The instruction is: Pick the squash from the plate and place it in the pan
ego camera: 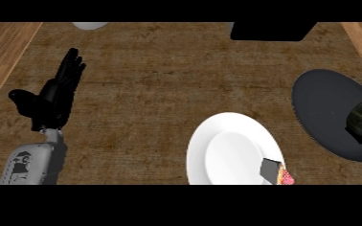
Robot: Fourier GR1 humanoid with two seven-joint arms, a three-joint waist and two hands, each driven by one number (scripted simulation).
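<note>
Head view, read from left to right.

Left hand (55,93): at the left side of the table (170,76), above its grey forearm (35,163), which enters from the lower left. The fingers (69,67) are straight and point up the view, with the thumb held out to the left. It holds nothing and touches no object.

Top edge, left of centre: a pale rounded object (90,25), cut off by the view; its kind cannot be told.

Centre right, low: a white plate (226,153), its lower part cut off by the view. At the plate's lower right rim sits a small dark grey block (269,170), and just beside that a small pink and yellow patch (286,176). Whether this patch is the squash cannot be told from this view.

Top edge, right of centre: a black box-like object (272,30), partly cut off.

Right edge: the dark pan (322,105), just beside the plate. A dark shape (355,122) lies at the pan's right side, cut off by the edge; what it is cannot be told.

Right hand: no part can be identified with certainty.
</note>
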